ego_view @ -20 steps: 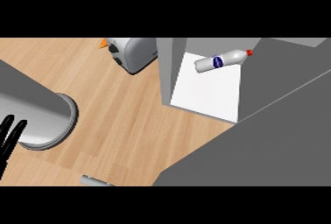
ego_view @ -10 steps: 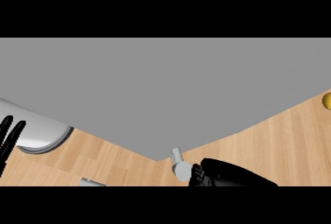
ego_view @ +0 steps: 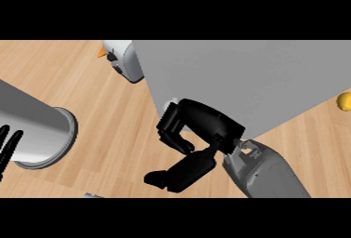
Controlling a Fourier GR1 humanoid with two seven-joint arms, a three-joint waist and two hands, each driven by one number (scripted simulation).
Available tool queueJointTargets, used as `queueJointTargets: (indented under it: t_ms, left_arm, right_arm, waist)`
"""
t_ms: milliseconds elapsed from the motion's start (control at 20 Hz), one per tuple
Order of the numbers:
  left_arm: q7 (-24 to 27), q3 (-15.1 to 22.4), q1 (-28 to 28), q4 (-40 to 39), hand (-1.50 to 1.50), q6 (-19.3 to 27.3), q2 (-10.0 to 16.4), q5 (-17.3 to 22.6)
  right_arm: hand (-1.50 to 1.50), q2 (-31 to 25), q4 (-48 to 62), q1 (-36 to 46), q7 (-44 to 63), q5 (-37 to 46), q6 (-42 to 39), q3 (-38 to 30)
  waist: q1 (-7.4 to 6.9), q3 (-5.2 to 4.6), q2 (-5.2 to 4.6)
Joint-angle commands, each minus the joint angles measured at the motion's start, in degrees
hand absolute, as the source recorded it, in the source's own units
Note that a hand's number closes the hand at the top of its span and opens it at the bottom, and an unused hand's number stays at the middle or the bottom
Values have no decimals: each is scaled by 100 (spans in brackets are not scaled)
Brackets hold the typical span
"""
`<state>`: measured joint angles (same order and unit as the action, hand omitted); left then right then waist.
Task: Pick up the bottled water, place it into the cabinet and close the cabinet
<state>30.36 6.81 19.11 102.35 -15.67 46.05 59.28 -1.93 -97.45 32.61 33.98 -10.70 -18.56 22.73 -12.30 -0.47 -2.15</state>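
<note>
Fingers [ego_view: 171,132] of my black right hand [ego_view: 202,123] are bent inward at the lower left corner of the flat grey cabinet door [ego_view: 240,79], thumb stretched low over the light wooden counter [ego_view: 103,93]; they hold nothing I can see. The door covers the cabinet's inside, so the bottled water is out of sight. My left hand [ego_view: 8,144] rests at the view's left edge, fingers straight, beside a grey metal cylindrical pot [ego_view: 31,125] whose contents I cannot tell. A white toaster [ego_view: 123,58] stands just beside the door's far left corner. A small yellow object [ego_view: 344,101] shows at the right edge.
</note>
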Motion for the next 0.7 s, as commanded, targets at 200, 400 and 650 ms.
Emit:
queueJointTargets:
  t_ms: [200,400,650]
  left_arm:
    - [69,-161,135,-145,-150,-206,32,71]
    - [61,-217,98,-115,-150,-150,-5,134]
    - [105,-191,163,-71,-150,-183,-66,105]
  right_arm:
    - [150,190,1845,1884,-306,320,1577,-825]
    - [150,193,2526,2338,-589,256,1992,-973]
    - [-150,193,2885,2552,-709,-49,2617,-1011]
  waist:
    - [66,14,20]
    - [188,27,0]
    - [241,30,-7]
